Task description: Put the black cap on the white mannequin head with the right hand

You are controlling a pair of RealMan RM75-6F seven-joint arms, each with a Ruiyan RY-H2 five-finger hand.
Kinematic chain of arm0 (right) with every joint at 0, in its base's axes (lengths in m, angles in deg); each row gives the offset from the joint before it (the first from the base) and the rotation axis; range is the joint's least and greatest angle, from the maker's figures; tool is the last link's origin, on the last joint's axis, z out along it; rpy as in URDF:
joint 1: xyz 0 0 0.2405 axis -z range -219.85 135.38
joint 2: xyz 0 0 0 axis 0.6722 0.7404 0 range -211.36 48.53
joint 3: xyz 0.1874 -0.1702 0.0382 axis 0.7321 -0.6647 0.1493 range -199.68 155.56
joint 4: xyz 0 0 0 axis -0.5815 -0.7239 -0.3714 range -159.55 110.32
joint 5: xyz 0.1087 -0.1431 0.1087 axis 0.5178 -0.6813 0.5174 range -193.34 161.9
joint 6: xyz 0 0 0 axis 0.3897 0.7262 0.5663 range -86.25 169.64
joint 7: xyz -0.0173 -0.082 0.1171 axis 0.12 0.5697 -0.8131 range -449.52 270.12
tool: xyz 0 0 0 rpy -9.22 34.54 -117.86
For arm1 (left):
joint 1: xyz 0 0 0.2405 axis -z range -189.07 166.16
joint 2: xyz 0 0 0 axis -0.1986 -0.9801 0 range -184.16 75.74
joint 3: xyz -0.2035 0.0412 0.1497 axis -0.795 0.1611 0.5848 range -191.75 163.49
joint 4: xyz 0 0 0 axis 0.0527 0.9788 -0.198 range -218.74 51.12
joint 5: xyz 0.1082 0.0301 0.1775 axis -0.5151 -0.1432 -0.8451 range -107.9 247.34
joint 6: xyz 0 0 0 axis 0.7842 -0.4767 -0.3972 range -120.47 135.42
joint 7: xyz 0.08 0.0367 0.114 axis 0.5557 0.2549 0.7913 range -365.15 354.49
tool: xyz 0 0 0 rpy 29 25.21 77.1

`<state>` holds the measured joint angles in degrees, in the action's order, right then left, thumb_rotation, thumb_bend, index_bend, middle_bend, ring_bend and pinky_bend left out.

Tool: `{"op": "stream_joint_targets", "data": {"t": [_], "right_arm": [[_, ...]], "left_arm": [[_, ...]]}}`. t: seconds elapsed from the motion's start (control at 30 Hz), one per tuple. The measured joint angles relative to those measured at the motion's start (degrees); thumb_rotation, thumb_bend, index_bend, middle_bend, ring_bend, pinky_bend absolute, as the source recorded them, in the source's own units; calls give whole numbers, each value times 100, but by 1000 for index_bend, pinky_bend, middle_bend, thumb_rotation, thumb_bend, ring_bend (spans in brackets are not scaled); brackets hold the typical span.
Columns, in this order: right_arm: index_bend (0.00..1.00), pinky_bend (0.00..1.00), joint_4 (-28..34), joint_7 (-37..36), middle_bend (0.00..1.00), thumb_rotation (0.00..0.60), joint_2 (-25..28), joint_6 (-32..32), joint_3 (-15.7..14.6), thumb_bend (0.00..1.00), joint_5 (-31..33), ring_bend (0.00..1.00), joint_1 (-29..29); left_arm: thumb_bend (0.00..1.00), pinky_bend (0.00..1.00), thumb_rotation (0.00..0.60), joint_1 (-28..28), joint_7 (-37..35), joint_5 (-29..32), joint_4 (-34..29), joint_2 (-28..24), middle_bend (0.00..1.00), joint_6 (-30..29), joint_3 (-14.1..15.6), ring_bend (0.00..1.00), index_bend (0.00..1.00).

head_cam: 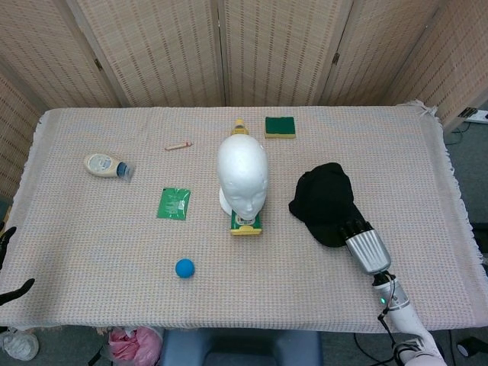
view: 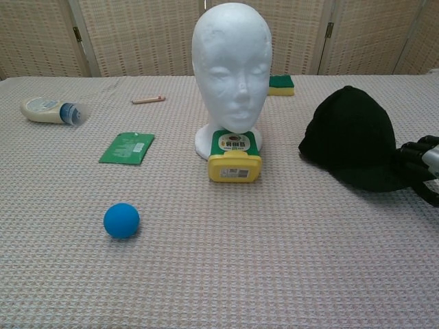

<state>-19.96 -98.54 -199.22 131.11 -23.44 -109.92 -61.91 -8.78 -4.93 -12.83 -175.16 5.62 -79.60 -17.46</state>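
Nearest the robot, low at the left edge of the head view, saw only dark fingertips of the left hand [head_cam: 9, 267], off the table; could not tell whether spread or closed. Near the front edge of the cloth-covered table [head_cam: 91, 259], found a blue ball [head_cam: 184, 268] lying alone. At the near right, found the right hand [head_cam: 363, 244] reaching in from the table's front edge, fingers curled around the near brim of the black cap [head_cam: 325, 202] and gripping it; in the chest view, saw those fingers [view: 413, 156] wrapped at the cap's right edge. Found the cap itself resting on the table, right of the white mannequin head [head_cam: 242, 177] and apart from it, crown raised.

At mid-table, found the mannequin head upright, facing the robot, with a yellow-and-green bottle [view: 234, 157] lying just before its base, touching or nearly so. Left of the head, found a flat green packet [head_cam: 174, 203]. Further left and a little farther back, found a cream tube [head_cam: 106, 165] lying on its side. Beyond the packet, found a small wooden stick [head_cam: 179, 145]. Farthest back, behind the head and to its right, found a green-and-yellow sponge [head_cam: 280, 126].
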Motion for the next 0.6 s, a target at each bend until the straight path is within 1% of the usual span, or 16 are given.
{"op": "stream_joint_targets", "data": {"t": [0.17, 0.27, 0.43, 0.5, 0.6], "right_arm": [[847, 907, -40, 57, 774, 600, 13, 226, 129, 677, 142, 685, -139], [884, 990, -69, 148, 794, 600, 68, 432, 181, 728, 193, 761, -226], [942, 1000, -104, 423, 820, 600, 254, 891, 255, 740, 267, 792, -444], [982, 1000, -112, 566, 842, 600, 335, 998, 272, 745, 286, 804, -523], [1000, 1000, -127, 838, 860, 600, 482, 1113, 286, 746, 303, 812, -644]], "left_arm": [[184, 171, 600, -37, -29, -37, 13, -16, 0, -62, 4, 0, 0], [185, 171, 600, -57, -42, -60, 17, -22, 0, -91, 10, 0, 0], [185, 171, 600, -84, -37, -67, 11, -26, 0, -119, 15, 0, 0], [185, 171, 600, -96, -32, -72, 4, -26, 0, -137, 16, 0, 0], [184, 171, 600, -116, -12, -80, -4, -24, 0, -165, 17, 0, 0]]}}
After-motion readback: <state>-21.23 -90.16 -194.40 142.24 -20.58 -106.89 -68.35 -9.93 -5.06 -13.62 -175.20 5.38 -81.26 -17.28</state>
